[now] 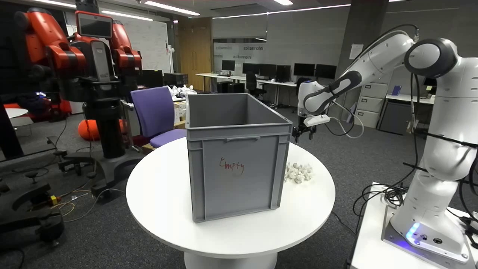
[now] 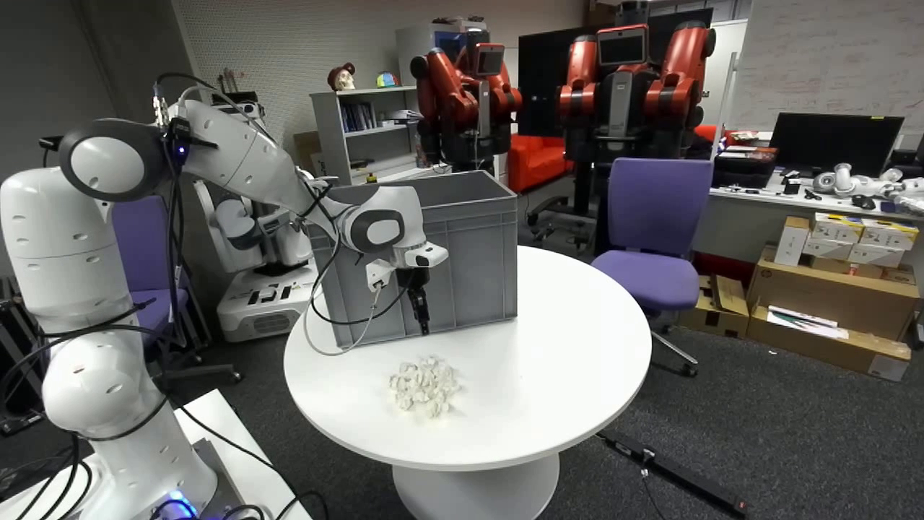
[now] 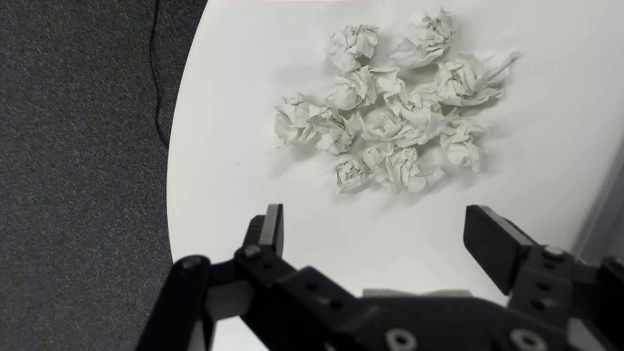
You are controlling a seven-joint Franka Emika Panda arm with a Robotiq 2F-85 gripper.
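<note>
This is a robotics lab, part office — in an exterior view a white, rounded robot arm [image 1: 448,127] stands at right, a red-and-black two-armed robot [image 1: 100,61] at left, and black rectangular monitors [image 1: 303,70] line long white desks [image 1: 209,75] toward the far wall.

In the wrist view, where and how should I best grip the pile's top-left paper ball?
Probably best: pinch the ball round its crumpled middle, the open end effector coming from above. The ball's top is uncovered; table shows left and right of it, while another ball crowds it from lower in view.
</note>
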